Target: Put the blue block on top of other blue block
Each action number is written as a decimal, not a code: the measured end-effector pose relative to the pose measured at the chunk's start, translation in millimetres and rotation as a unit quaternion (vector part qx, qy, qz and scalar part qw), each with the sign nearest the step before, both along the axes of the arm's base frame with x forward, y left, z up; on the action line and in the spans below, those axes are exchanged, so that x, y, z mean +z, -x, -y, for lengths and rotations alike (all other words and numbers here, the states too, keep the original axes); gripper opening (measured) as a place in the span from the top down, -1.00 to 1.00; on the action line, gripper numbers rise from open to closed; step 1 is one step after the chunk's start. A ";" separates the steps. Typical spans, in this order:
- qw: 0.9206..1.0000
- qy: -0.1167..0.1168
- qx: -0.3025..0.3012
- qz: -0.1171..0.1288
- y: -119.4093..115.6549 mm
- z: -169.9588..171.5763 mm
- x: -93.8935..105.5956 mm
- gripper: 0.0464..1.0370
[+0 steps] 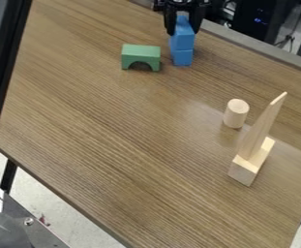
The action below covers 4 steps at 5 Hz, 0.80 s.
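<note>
Pale wooden wedge (261,127), foreground of the surface (127,145). At top, my tool (184,32) is clamped on the upper blue block (184,40), seated directly above the lower blue block (182,58), side faces nearly flush. I judge placement all but complete; release calls for parting, then withdrawal along the stack's vertical axis.

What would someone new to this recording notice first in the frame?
Probably the bright blue block at the top edge, resting on another blue block with the black gripper around its upper part. Next, perhaps the pale wooden wedge rising to a point at lower right, and the green arch block left of the blue pair.
</note>
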State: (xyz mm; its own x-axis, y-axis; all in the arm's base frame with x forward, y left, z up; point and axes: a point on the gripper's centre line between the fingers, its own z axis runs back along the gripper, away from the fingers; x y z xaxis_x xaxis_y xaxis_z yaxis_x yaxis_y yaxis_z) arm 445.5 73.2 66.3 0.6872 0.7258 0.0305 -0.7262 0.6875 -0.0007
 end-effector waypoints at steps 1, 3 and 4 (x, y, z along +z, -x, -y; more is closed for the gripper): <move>1.000 0.001 -0.002 -0.013 3.0 1.6 -7.8 -0.77; 1.000 0.007 -0.005 -0.016 4.2 3.5 -9.3 -0.93; 1.000 0.019 -0.008 -0.013 7.9 7.2 -2.4 -0.93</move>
State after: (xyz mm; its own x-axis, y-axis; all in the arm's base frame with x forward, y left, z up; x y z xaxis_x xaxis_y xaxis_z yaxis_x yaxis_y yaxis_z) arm 437.7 65.9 63.9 0.6985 0.7155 -0.0139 -0.7156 0.6984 -0.0084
